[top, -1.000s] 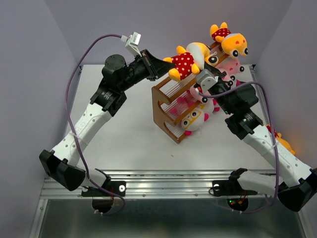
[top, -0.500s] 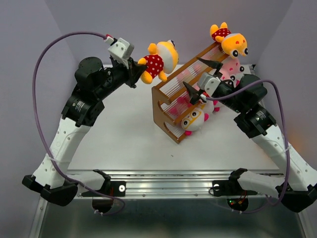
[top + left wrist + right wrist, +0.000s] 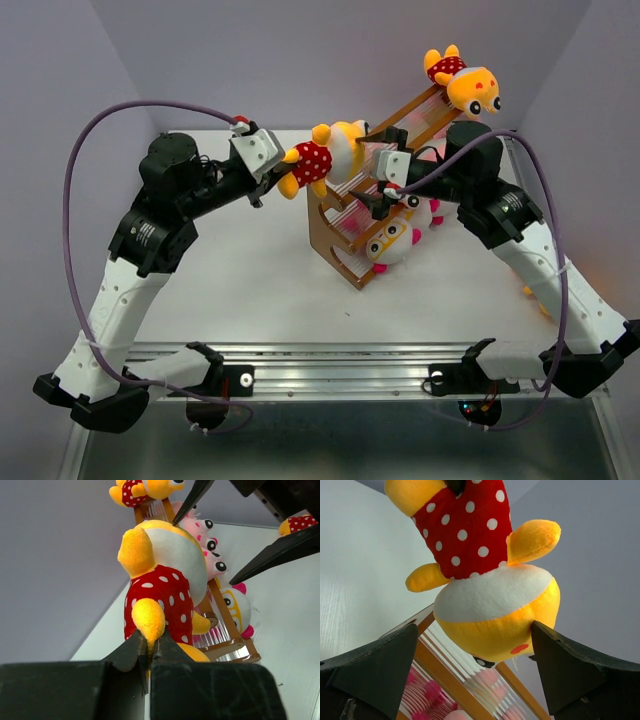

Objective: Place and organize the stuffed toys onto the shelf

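A yellow-orange stuffed toy [image 3: 328, 152] in a red polka-dot dress hangs in the air just left of the shelf's top. My left gripper [image 3: 288, 166] is shut on one of its yellow limbs [image 3: 147, 617]. My right gripper [image 3: 378, 178] is open, and the toy's head [image 3: 495, 615] sits between its fingers [image 3: 570, 672], the right one touching the cheek. The orange-brown shelf [image 3: 345, 255] stands tilted at mid-table. A second polka-dot toy [image 3: 465, 80] lies on its top end. A white-faced toy with orange glasses [image 3: 392, 240] sits in the lower tier, with pink toys [image 3: 207, 545] behind it.
Another polka-dot toy [image 3: 300, 524] lies on the table to the right of the shelf, mostly hidden by my right arm in the top view. The purple cables [image 3: 100, 130] arc above both arms. The enclosure's grey walls [image 3: 60, 100] close in left, right and back.
My left arm swung the polka-dot toy out to the left. My right gripper opened and moved around the toy's head.
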